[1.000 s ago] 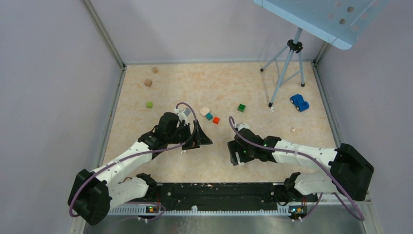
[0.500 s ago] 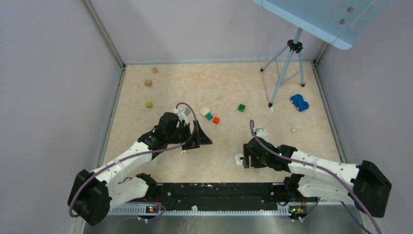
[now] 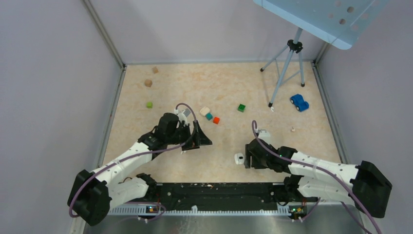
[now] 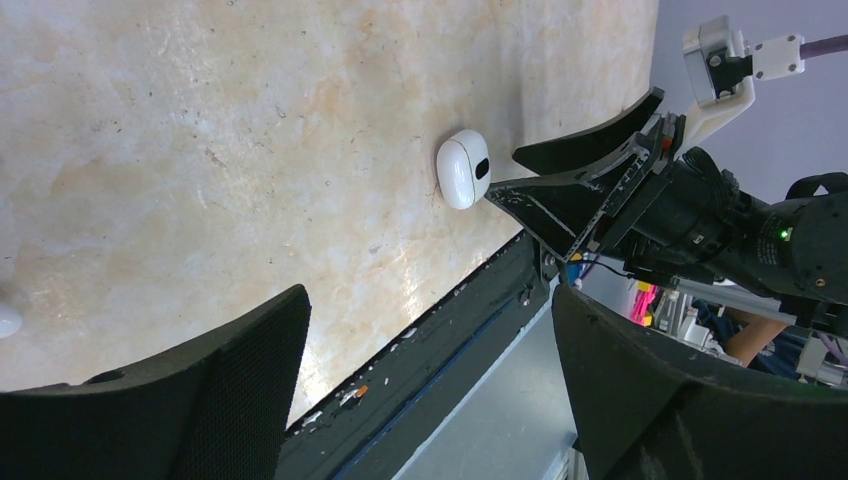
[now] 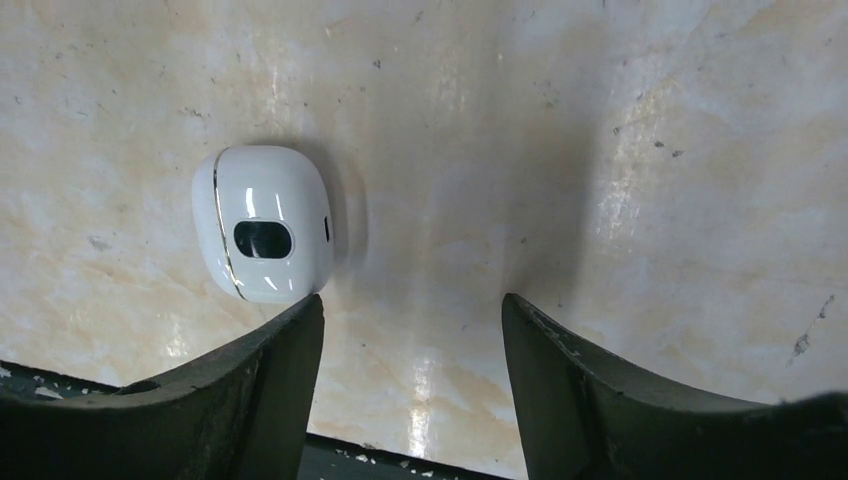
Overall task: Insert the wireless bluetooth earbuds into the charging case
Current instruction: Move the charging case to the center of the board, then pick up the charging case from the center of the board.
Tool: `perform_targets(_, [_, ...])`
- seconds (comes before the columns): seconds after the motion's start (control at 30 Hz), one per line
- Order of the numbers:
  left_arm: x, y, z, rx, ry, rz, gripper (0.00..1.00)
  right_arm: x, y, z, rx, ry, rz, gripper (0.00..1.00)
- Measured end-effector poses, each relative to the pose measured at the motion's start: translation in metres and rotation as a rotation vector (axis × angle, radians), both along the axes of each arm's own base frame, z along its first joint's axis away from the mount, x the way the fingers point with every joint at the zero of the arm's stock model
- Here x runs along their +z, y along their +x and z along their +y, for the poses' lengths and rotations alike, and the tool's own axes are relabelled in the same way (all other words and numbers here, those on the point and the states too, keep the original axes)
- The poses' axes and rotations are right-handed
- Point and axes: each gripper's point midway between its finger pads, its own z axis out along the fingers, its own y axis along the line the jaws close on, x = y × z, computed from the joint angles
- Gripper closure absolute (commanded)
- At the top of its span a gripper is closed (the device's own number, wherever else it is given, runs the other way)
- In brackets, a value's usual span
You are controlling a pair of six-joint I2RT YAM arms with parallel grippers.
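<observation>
The charging case point(image 5: 262, 224) is a glossy white rounded case, shut, with a thin seam and a dark oval spot. It lies on the table near the front edge point(image 3: 238, 158) and also shows in the left wrist view point(image 4: 462, 170). My right gripper point(image 5: 412, 305) is open and empty. The case sits just outside its left fingertip point(image 5: 300, 320), not between the jaws. My left gripper point(image 4: 430, 300) is open and empty, left of the case point(image 3: 200, 137). A tiny white piece point(image 3: 184, 152), perhaps one earbud, lies below it and shows at the left wrist view's edge point(image 4: 5, 320). Another small white piece, perhaps the other earbud, shows by the tripod's front foot.
A cream block point(image 3: 204, 111), teal cube point(image 3: 209, 116) and orange cube point(image 3: 216, 120) cluster at mid table. Green cubes point(image 3: 241, 107) point(image 3: 149, 104), tan blocks point(image 3: 148, 83), a blue toy car point(image 3: 299, 102), a tripod point(image 3: 285, 73) and a beige bead point(image 3: 293, 129) lie farther back. The black base rail point(image 3: 219, 191) runs along the front.
My right arm has pulled back to the right and toward the front edge. The case, under its gripper a second ago, now lies uncovered beside its fingers. The left arm has not moved.
</observation>
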Motion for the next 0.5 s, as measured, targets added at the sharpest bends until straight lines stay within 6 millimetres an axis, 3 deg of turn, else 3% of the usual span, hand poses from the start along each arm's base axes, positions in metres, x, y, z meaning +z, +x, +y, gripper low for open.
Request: perform_targets(0.5, [-0.005,-0.003,0.002,0.001,0.008,0.010,0.05,0.002,0.009,0.018,0.060,-0.034,-0.001,0.36])
